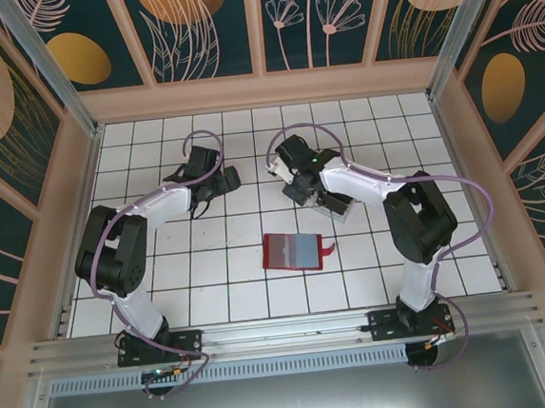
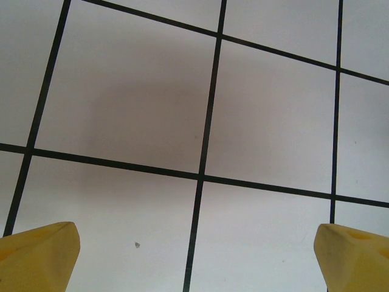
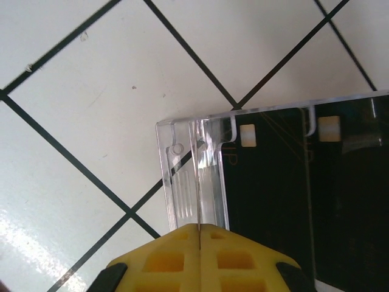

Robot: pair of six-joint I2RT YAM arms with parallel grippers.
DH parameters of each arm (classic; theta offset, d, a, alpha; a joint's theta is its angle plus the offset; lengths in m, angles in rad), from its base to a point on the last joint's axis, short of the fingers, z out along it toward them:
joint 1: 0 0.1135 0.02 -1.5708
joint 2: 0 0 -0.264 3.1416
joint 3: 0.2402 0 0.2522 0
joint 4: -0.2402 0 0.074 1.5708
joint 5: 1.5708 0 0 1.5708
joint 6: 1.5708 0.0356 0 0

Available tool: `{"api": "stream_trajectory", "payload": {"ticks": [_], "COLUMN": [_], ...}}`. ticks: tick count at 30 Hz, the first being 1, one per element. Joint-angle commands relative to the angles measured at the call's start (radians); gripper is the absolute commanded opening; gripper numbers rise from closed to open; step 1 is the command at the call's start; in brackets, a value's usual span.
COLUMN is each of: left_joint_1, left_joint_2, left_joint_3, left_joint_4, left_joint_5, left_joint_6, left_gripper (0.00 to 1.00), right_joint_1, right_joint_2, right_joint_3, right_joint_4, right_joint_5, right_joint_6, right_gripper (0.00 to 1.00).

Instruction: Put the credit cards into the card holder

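Note:
The card holder (image 1: 293,251), a red wallet, lies open on the table's middle, grey-blue pockets up and its red tab (image 1: 329,249) pointing right. Black credit cards (image 3: 267,194) stand in a clear slotted tray (image 3: 180,176). My right gripper (image 3: 199,226) is shut on a thin card seen edge-on, over the tray's left end. From above, this gripper (image 1: 315,196) hangs over the tray (image 1: 338,210), behind the wallet. My left gripper (image 2: 197,261) is open over bare tiles, its yellow fingertips (image 2: 39,252) far apart; it sits at the back left (image 1: 209,186).
White tiles with black grid lines cover the table (image 1: 213,286). Wooden walls close in the back and both sides. Both arm bases stand on the metal rail (image 1: 283,329) at the near edge.

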Motion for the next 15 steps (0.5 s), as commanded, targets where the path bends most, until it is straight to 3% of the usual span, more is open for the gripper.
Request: {"api": "stream_trajectory", "payload": {"ticks": [1, 7, 15], "left_joint_1": [0.007, 0.007, -0.034], "left_joint_2": [-0.022, -0.049, -0.176], "left_joint_3": [0.001, -0.023, -0.177], "left_joint_4": [0.008, 0.002, 0.005], "left_joint_5": [0.014, 0.038, 0.076], "left_joint_6": [0.017, 0.025, 0.045], "left_gripper": [0.98, 0.98, 0.98], "right_joint_1": [0.012, 0.044, 0.107], "right_joint_2": [-0.101, -0.180, -0.413], "right_joint_3": [0.054, 0.036, -0.219], "right_joint_4": [-0.007, -0.001, 0.187], "right_joint_5": [-0.004, 0.012, -0.123], "right_joint_6": [0.032, 0.171, 0.642], "right_gripper": [0.00, 0.00, 0.00]}}
